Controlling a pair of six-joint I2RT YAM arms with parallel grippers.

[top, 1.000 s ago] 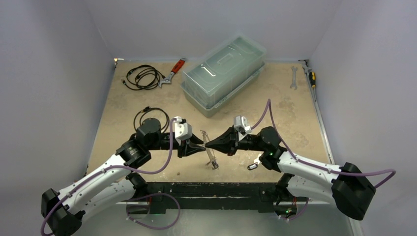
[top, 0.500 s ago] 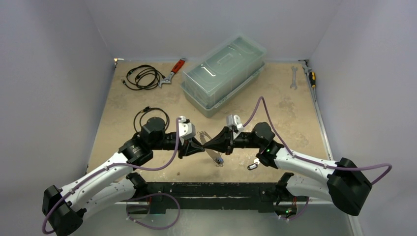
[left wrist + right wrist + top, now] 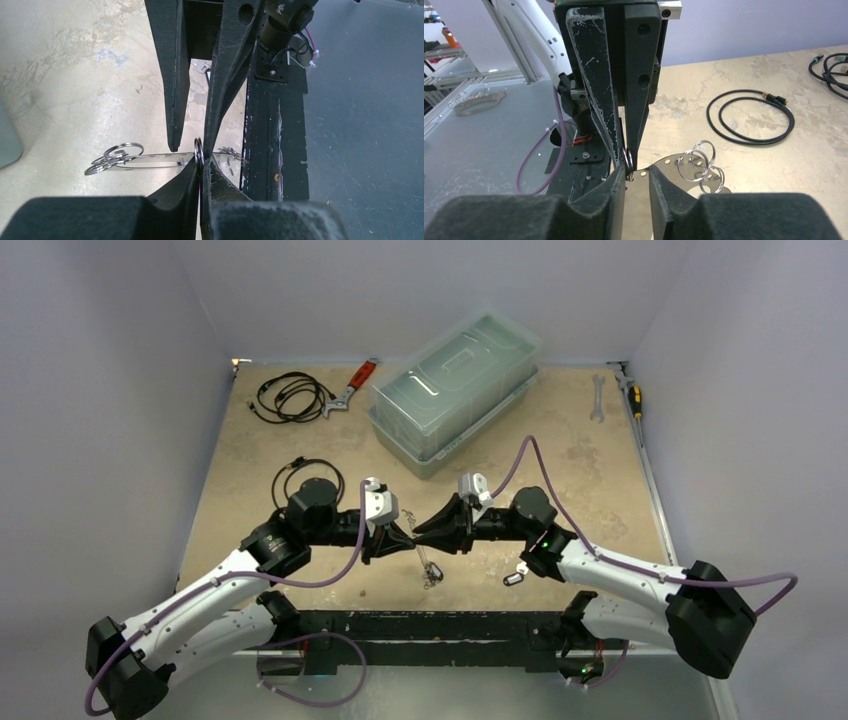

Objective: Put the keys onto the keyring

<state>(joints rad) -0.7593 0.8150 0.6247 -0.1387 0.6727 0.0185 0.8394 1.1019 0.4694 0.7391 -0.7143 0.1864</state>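
Note:
The keyring (image 3: 428,562), a thin pale oval loop with punched holes, hangs between the two grippers; it also shows in the left wrist view (image 3: 150,160) and the right wrist view (image 3: 669,167). Small steel split rings (image 3: 696,160) hang on it, and tiny keys (image 3: 432,576) cluster at its near end. My left gripper (image 3: 201,162) is shut on one split ring (image 3: 199,149) at the loop's edge. My right gripper (image 3: 636,172) faces it tip to tip, jaws apart, with the loop's band between them. One loose key with a tag (image 3: 516,576) lies by the right arm.
A clear lidded box (image 3: 455,390) stands at the back centre. A tangled black cable (image 3: 290,397) and a red-handled wrench (image 3: 352,385) lie back left. A black round cable loop (image 3: 300,475) is behind the left arm. A spanner (image 3: 597,398) and screwdriver (image 3: 633,395) lie back right.
The right gripper has opened its jaws a little. The keyring has swung a little between them. The left gripper has now shut on the split ring.

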